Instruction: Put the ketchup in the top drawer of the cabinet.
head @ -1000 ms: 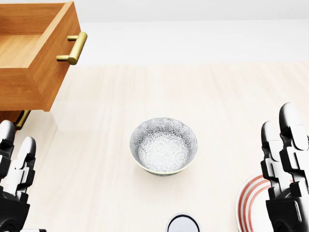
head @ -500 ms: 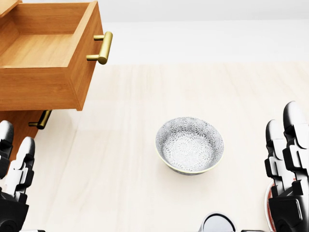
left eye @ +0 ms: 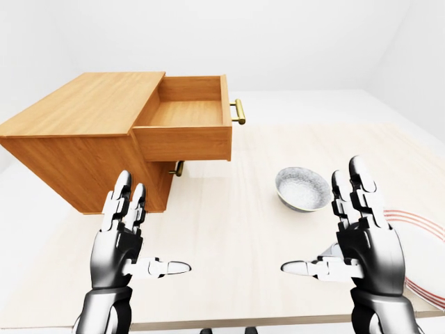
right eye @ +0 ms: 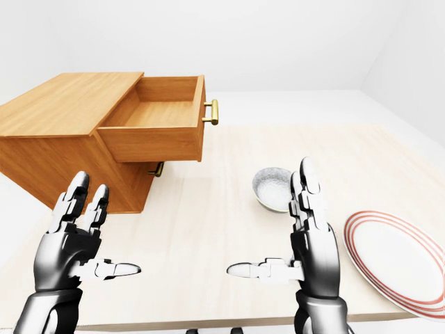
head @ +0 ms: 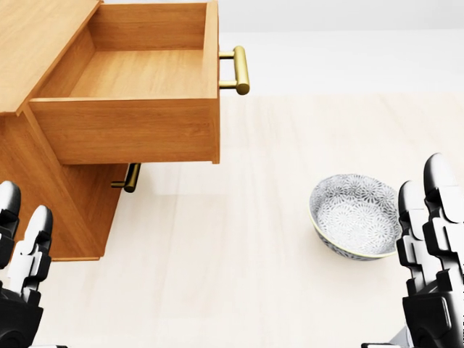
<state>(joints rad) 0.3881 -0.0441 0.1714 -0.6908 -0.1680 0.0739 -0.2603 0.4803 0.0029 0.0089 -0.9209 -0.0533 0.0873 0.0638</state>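
No ketchup shows in any view. The wooden cabinet (left eye: 76, 132) stands at the left of the table, and its top drawer (left eye: 188, 115) is pulled out and empty, with a brass handle (left eye: 238, 111) on its face. My left hand (left eye: 149, 229) is raised low in the left-eye view, open, fingers spread, holding nothing. My right hand (left eye: 323, 223) is raised opposite it at the lower right, also open and empty. Both hands hang over the table, apart from the cabinet.
A patterned grey bowl (left eye: 303, 188) sits on the pale wooden table (left eye: 236, 229), to the right of the drawer. A white plate with red rings (right eye: 400, 257) lies at the table's right edge. A lower drawer's brass handle (left eye: 179, 168) shows under the open drawer.
The camera has swung left: in the head view the cabinet and bowl slid right, and the plate left the frame and a round cup at the bottom slid mostly behind my right hand. Both hands hold their pose.
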